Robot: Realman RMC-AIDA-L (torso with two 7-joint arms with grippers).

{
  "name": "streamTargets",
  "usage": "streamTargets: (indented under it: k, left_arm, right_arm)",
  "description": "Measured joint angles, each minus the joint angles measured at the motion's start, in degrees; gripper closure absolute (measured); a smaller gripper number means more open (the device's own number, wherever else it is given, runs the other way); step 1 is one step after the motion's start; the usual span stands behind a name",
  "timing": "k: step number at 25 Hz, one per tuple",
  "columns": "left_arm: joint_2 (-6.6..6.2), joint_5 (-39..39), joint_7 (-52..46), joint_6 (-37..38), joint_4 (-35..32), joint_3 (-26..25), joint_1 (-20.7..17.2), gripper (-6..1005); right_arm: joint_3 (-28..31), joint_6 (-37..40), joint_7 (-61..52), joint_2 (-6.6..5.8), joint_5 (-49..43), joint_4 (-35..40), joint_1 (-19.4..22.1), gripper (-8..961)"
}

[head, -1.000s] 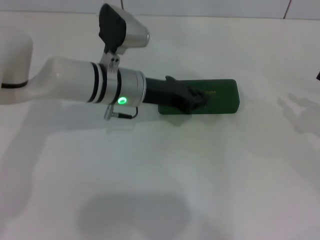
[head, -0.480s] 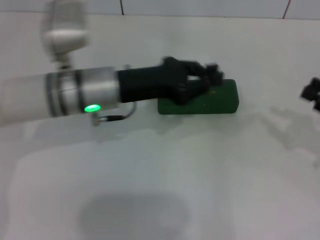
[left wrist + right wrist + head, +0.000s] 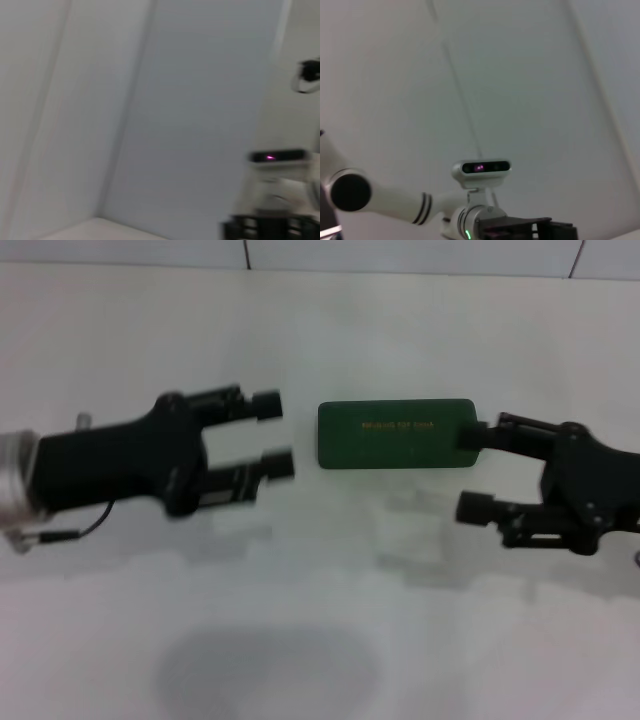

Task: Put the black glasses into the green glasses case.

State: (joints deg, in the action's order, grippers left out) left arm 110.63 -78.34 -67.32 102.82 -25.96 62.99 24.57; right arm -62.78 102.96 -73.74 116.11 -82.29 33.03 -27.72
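Observation:
The green glasses case (image 3: 395, 435) lies shut on the white table, its gold lettering facing up. The black glasses are out of view. My left gripper (image 3: 272, 434) is open and empty, high above the table and a little to the case's left, fingers pointing at it. My right gripper (image 3: 472, 472) is open and empty high above the case's right end. Its far finger (image 3: 478, 436) overlaps the case's right edge in the head view, but does not touch it. Neither wrist view shows the case.
The white table (image 3: 320, 620) runs to a tiled wall at the back. The left wrist view shows the wall and the right arm's camera (image 3: 277, 156). The right wrist view shows the left arm with its camera (image 3: 481, 167).
My left gripper has drawn back to the left off the case and now is open high above the table, left of it. My right gripper has come in from the right to high above the case's right end.

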Motion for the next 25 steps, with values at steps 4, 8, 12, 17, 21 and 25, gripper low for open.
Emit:
streamTargets:
  k: [4, 8, 12, 17, 21, 25]
  left_arm:
    - [-0.39, -3.8, 0.2, 6.2, -0.4, 0.1, 0.0, 337]
    - [-0.19, -5.1, 0.2, 8.2, -0.5, -0.1, -0.3, 243]
    - [0.01, -5.3, 0.3, 8.2, -0.3, -0.1, -0.5, 242]
    - [0.03, -5.3, 0.4, 8.0, -0.2, -0.5, -0.6, 242]
    - [-0.04, -5.3, 0.4, 7.6, -0.1, -0.6, -0.6, 243]
    - [-0.06, -5.3, 0.4, 7.5, 0.0, -1.3, -0.6, 243]
  right_arm:
    - [-1.0, -0.2, -1.6, -0.09, 0.2, 0.3, -1.6, 142]
    - [-2.3, -0.1, -2.4, 0.04, 0.2, 0.0, -3.1, 102]
    - [-4.1, -0.4, -2.9, 0.1, 0.6, 0.0, -3.5, 62]
    - [-5.9, -0.6, -2.9, 0.09, 1.3, -0.2, -3.6, 62]
    - [-6.6, -0.6, -2.8, 0.08, 1.5, -0.2, -3.7, 62]
    - [-7.2, -0.6, -2.6, 0.08, 1.5, -0.2, -3.7, 62]
